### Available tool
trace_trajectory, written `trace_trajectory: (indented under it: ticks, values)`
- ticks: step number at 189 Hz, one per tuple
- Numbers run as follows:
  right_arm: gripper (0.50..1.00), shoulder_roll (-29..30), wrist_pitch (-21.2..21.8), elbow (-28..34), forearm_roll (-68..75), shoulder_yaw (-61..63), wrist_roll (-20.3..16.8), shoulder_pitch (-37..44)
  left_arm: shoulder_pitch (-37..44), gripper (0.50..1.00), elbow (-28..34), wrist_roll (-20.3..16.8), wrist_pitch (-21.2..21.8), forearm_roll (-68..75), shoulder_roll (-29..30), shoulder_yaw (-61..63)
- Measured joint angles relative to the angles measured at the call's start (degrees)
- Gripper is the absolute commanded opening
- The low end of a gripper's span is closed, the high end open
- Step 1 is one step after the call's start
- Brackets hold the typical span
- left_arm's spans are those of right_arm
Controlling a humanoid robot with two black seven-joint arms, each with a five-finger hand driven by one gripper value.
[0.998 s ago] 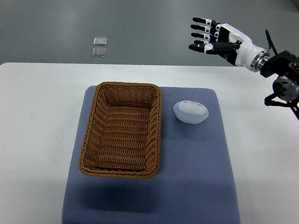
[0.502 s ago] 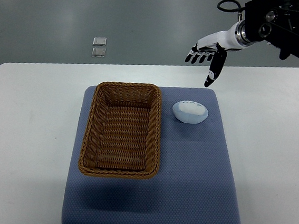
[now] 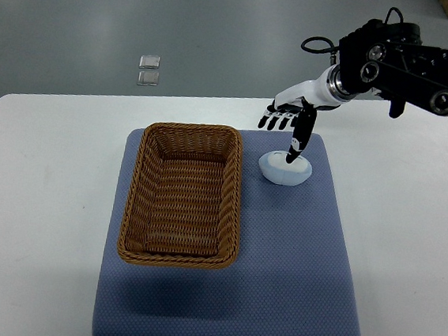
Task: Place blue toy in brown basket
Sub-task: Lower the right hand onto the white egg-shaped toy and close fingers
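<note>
Far left and front: bare white worktop (image 3: 38, 198), no left arm anywhere in view. On the grey floor beyond the worktop's far edge, 2 small pale squares (image 3: 149, 71), too small to identify. Centred on the worktop, a blue mat (image 3: 276, 284), and on its left half the brown basket (image 3: 183, 193), rectangular, wicker, empty. Just beside the basket's right rim, near its far corner and apart from it, the blue toy (image 3: 285, 168): a pale blue rounded lump resting on the mat. Directly over the toy, the right hand (image 3: 286, 125), arm reaching in from the upper right, fingers spread and holding nothing, thumb pointing down toward the toy's top; contact hard to judge from this angle. Step in hand, judging by this: the reach, with the grasp not yet made and the toy not yet lifted. Next move likely calls for lowering and closing around the toy's rounded sides, then a lift clear of the rim and a short carry left over the basket.
</note>
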Motion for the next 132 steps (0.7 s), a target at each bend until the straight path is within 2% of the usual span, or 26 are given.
trace_trajectory:
  ticks: [48, 132]
  values:
    - [0.905, 1.82, -5.41, -1.10, -1.62, -0.28, 0.25, -3.58, 0.08, 1.000, 0.03, 0.01, 0.00, 0.00, 0.00, 0.00]
    - [0.901, 3.95, -8.00, -5.16, -5.78, -0.34, 0.30, -8.43, 0.17, 1.000, 0.12, 0.01, 0.00, 0.00, 0.00, 0.00]
